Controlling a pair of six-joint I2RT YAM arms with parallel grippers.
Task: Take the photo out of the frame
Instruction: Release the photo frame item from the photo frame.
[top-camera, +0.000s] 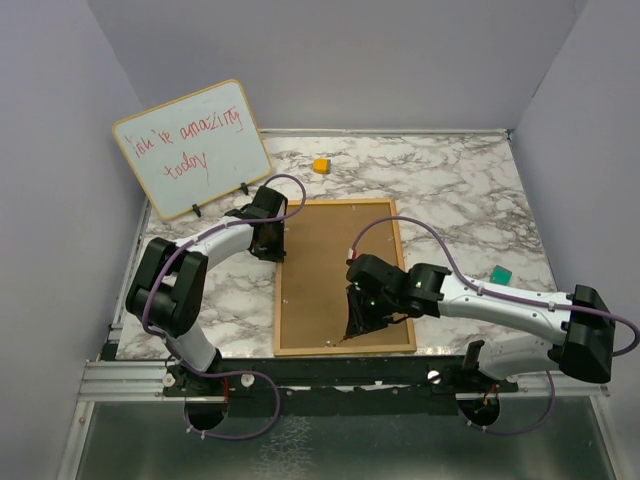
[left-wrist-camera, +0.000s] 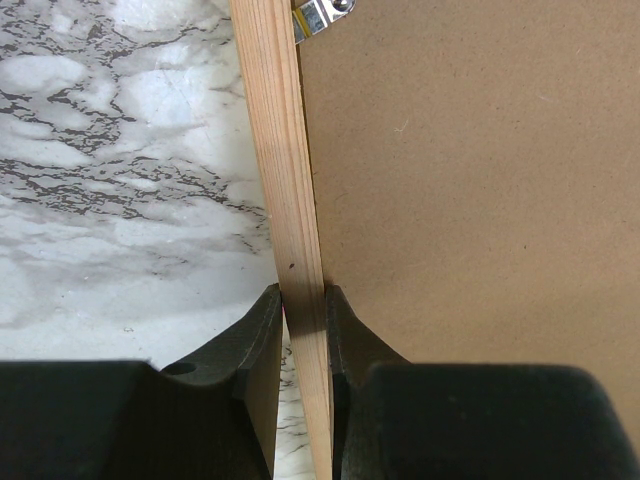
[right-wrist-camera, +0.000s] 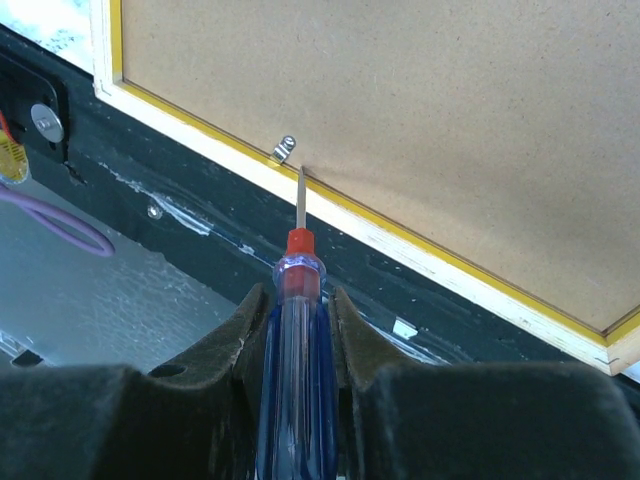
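Left tool (left-wrist-camera: 303, 310) clamping frame (top-camera: 330, 260) at ten o'clock; right tool (right-wrist-camera: 298, 300) gripping screwdriver (right-wrist-camera: 295, 340), tip beside six-o'clock clip (right-wrist-camera: 285, 150); swivelling gently advised.

The frame (left-wrist-camera: 290, 200) is showing pale wood around a matt brown fibreboard back, while its metal clip (right-wrist-camera: 284, 150) and the translucent blue plastic handle of the screwdriver (right-wrist-camera: 295, 340) are gleaming.

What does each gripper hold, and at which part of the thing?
The left gripper holds the frame by its wooden side edge. The right gripper holds a screwdriver by its blue handle, tip beside a small clip.
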